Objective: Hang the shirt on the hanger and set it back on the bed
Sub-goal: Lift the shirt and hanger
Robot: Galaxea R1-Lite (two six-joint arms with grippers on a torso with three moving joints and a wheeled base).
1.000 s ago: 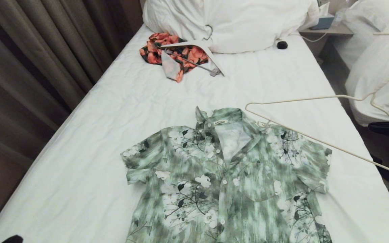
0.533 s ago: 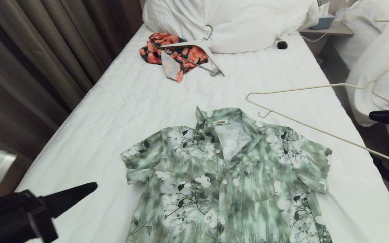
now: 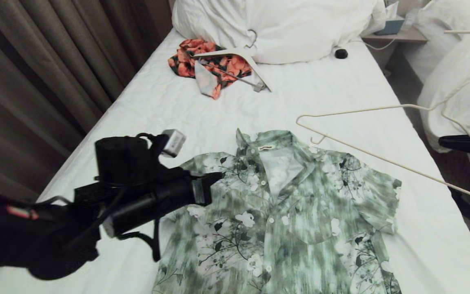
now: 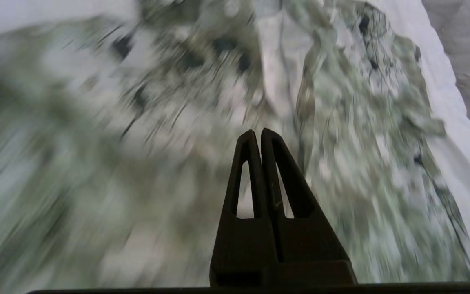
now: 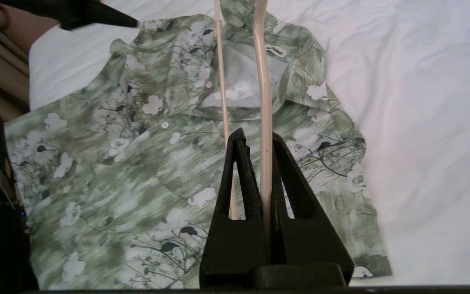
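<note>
So the bed has the shirt spread flat on its sheet, front up, collar toward the pillows. The left arm reaches in low from the side, its left hand empty, fingers pressed together, over the shirt's sleeve. The right hand is clamped on the hanger, holding it tilted above the shirt's other shoulder.
</note>
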